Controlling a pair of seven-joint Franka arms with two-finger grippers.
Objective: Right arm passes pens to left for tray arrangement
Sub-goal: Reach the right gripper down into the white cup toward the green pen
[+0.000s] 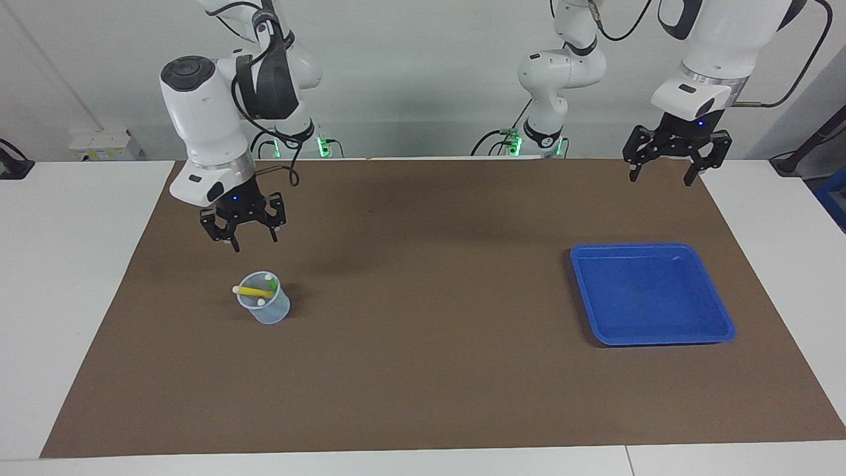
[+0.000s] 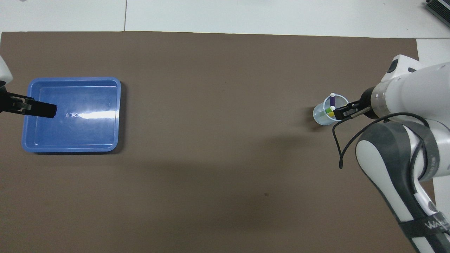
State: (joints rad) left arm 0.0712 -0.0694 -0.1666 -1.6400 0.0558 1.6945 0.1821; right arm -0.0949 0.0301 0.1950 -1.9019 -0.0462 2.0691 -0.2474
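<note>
The three pens stand in a small translucent bluish cup (image 1: 269,312) toward the right arm's end of the table. The yellow pen (image 1: 254,291) and the green pen (image 1: 271,285) show in the facing view. The overhead view also shows the purple pen (image 2: 332,102), beside the yellow (image 2: 330,111) and the green (image 2: 327,109). My right gripper (image 1: 254,242) hangs open and empty just above the cup; it also shows in the overhead view (image 2: 342,112). The blue tray (image 1: 651,297) lies empty toward the left arm's end. My left gripper (image 1: 661,178) waits open and raised, empty, over the tray's edge (image 2: 42,109).
A brown mat (image 1: 423,370) covers most of the white table (image 1: 66,264). The cup (image 2: 320,118) and the tray (image 2: 70,138) are the only things on the mat.
</note>
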